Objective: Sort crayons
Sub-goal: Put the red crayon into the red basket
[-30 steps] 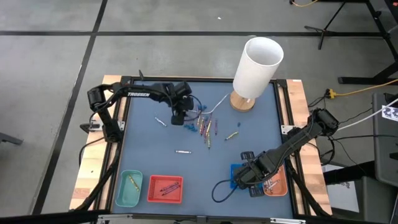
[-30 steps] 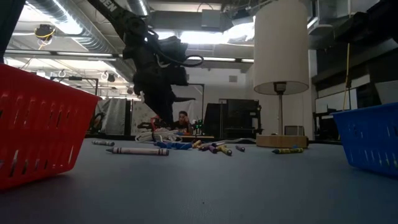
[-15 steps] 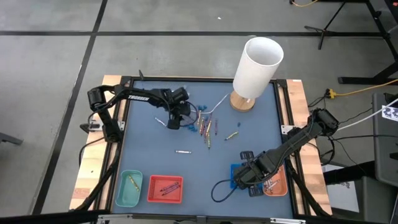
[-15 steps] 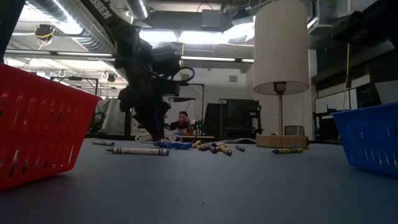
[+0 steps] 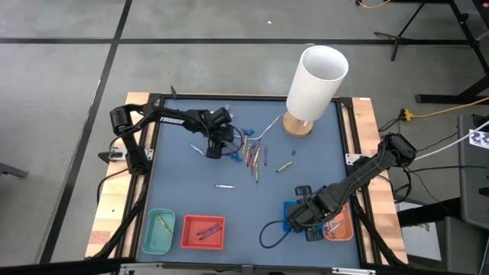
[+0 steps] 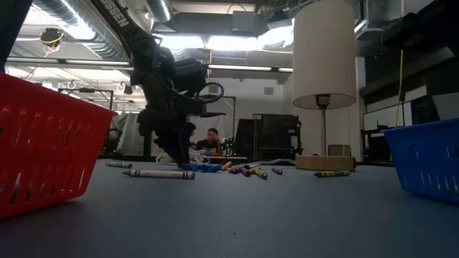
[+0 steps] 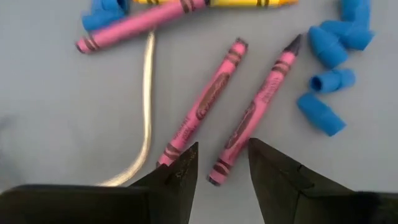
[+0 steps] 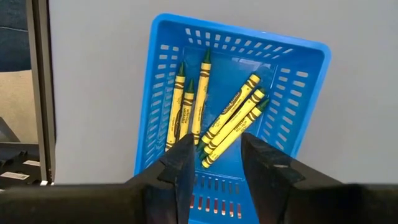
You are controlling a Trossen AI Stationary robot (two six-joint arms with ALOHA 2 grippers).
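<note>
Since a second ago the left arm has stayed over the left edge of the crayon pile and come down; our left gripper (image 7: 219, 163) now hangs low over the mat with its jaws parted and nothing between them, the tips straddling the lower ends of two pink crayons (image 7: 231, 115) that lie side by side, near each other but apart. The right gripper (image 8: 214, 165) has not shifted: it hovers over the blue basket (image 8: 165, 68), fingers spread and empty, above the green crayons (image 8: 211, 109) already lying in it. The loose crayons (image 5: 252, 158) sit scattered at mid-table, near the lamp base (image 5: 297, 125), with one pale stick (image 5: 224, 186) lying alone nearer the baskets; the red basket (image 5: 202, 232) holds a few and the teal basket (image 5: 160, 231) just one. We judge these sticks light and stiff but brittle (wax snaps under a hard pinch), round enough to roll, with a paper wrap that gives the pads some grip. Best hold, in our view: across the wrapped middle, jaws square to the long axis, light closing force. The two pinks lie close enough that a wide closure may catch both or nudge one aside, so we would centre on one only. The blue chunky bits (image 7: 326, 81) and the white cable (image 7: 147, 118) lie beside them and should be kept out of the pinch.
</note>
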